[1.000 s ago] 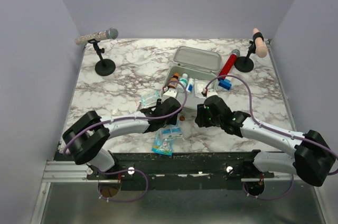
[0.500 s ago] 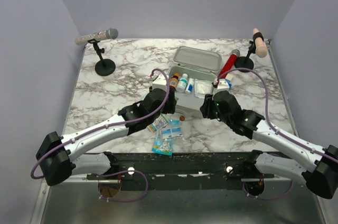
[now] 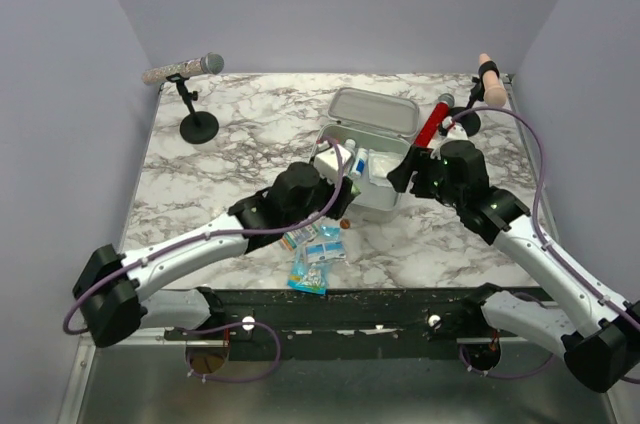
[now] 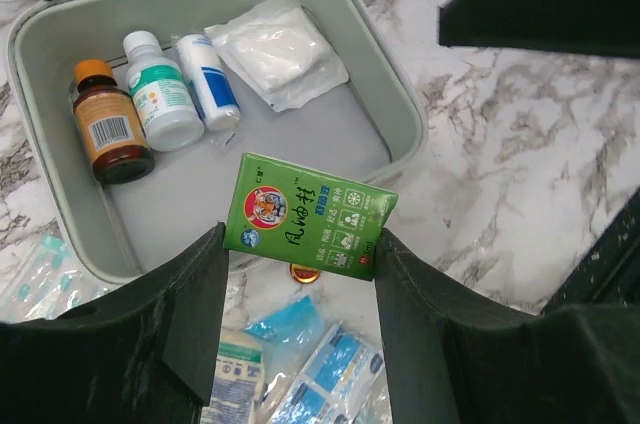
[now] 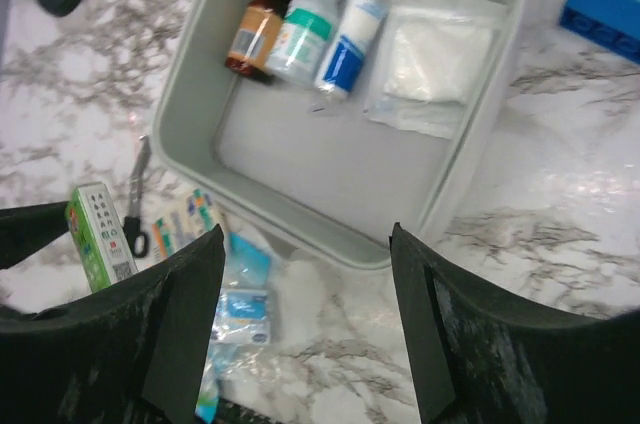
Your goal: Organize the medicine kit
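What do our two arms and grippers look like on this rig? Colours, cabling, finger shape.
Both match. The left arm and right arm have white link shells with bulky black joint housings, and a purple cable loops loosely alongside each. The left gripper and right gripper each carry two broad, flat, matte black fingers. No markings are legible.

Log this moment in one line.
left gripper: holds green box over kit rim | right gripper: open, empty, above kit | kit: open; bottles, tube, gauze inside

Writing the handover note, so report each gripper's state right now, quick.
Left gripper: closed on the green box.
Right gripper: open, nothing between its fingers.
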`<state>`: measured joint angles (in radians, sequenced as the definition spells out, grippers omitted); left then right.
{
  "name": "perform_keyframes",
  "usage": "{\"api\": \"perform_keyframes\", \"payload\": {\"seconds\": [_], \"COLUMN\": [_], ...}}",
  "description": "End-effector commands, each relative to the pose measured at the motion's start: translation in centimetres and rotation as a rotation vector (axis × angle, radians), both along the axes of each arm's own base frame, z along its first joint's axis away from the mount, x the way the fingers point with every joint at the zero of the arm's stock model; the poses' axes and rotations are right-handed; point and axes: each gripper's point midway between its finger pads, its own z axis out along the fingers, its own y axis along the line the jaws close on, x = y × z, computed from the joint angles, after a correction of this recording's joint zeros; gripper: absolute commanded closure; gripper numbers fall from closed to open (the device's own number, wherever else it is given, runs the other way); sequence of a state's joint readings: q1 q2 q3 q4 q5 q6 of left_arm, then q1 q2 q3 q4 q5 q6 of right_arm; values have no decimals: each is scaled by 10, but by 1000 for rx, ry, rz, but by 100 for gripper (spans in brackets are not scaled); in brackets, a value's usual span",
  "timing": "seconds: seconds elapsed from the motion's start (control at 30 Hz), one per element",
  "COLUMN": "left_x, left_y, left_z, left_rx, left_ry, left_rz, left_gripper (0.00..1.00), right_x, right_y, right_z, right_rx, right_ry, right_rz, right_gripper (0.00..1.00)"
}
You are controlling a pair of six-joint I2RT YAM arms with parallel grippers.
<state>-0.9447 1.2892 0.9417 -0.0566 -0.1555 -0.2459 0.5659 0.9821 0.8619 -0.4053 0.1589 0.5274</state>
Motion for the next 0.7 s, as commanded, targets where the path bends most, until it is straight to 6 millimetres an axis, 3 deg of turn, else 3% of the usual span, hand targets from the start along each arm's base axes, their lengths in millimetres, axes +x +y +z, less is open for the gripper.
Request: {"api": "perform_keyframes", "payload": {"seconds": [0.0, 0.2, 0.33, 0.67], "left_x": [-29, -44, -45, -45], "left_y": [2, -1, -3, -7], "left_z": [34, 36, 34, 39], "left_rx": [-92, -128, -127, -156], "left_ry": [-204, -260, -257, -235], "left_rz": [-202, -298, -310, -303], "left_gripper": [66, 66, 67, 69], "right_x": [-27, -47, -51, -48], "right_y": [52, 90, 94, 95], "right_z": [21, 45, 54, 29], "right_rx": [256, 454, 484, 404], "right_ry": [125, 141, 126, 192], "right_rz": [260, 488, 524, 544], "right_gripper": [24, 24, 24, 36]}}
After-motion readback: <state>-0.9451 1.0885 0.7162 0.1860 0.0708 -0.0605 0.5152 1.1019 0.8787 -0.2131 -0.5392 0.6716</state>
